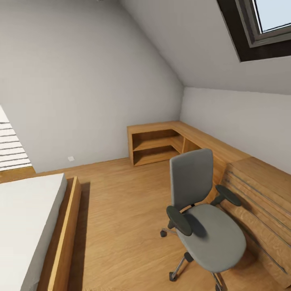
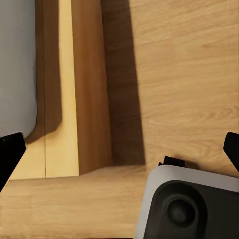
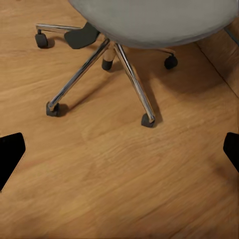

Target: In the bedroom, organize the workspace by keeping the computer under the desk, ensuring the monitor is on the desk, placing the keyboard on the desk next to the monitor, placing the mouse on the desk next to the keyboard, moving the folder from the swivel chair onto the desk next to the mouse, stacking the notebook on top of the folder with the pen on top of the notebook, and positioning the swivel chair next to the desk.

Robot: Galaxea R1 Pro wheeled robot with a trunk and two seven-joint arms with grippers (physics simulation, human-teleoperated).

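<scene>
The grey swivel chair (image 1: pixel 212 234) stands on the wood floor at the right, its back toward the oak unit and its seat bare. In the right wrist view its seat (image 3: pixel 149 20) and chrome star base (image 3: pixel 130 67) lie just ahead of my right gripper (image 3: pixel 119 154), which hangs open above the floor with nothing in it. My left gripper (image 2: pixel 119 154) is open too, over the floor beside the bed frame (image 2: pixel 89 99). The desk, computer, monitor, keyboard, mouse, folder, notebook and pen are out of view.
A low oak shelf unit (image 1: pixel 157 141) runs along the far wall and turns into a drawer block (image 1: pixel 262 202) right of the chair. A bed (image 1: pixel 28 218) with a wooden side board fills the left. A skylight (image 1: pixel 262 24) sits in the sloped ceiling. Part of my own base (image 2: pixel 189 204) shows.
</scene>
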